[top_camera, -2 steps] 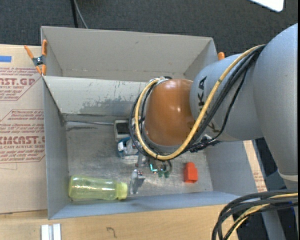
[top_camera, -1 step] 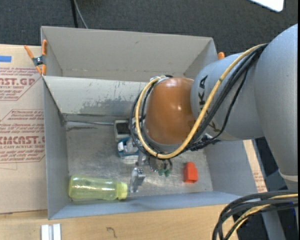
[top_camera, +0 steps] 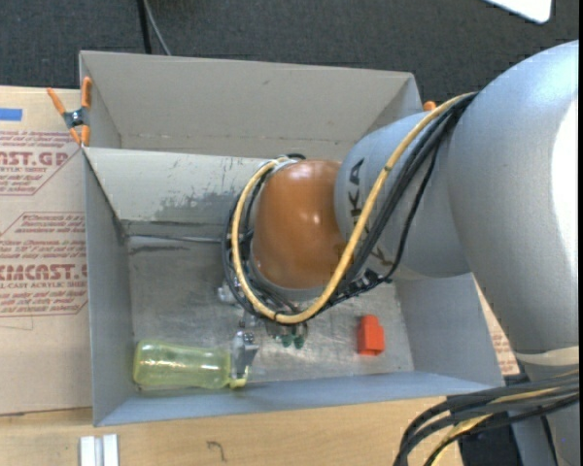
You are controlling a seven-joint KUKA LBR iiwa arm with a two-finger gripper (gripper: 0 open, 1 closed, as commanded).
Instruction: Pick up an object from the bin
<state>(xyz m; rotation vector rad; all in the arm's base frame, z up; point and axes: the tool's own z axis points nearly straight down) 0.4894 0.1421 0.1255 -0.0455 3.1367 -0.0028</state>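
Grey bin [top_camera: 107,289] | tool [top_camera: 243,349] at right end of yellow bottle [top_camera: 180,367], grip unreadable | likely light, slippery, squashy | take mid-body

clear yellow-green plastic bottle [top_camera: 180,367], lying on its side, front left corner

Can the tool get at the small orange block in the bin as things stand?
Probably yes. The block lies alone on the bin floor, right of the tool, with nothing on or against it. The tool hangs by the bottle.
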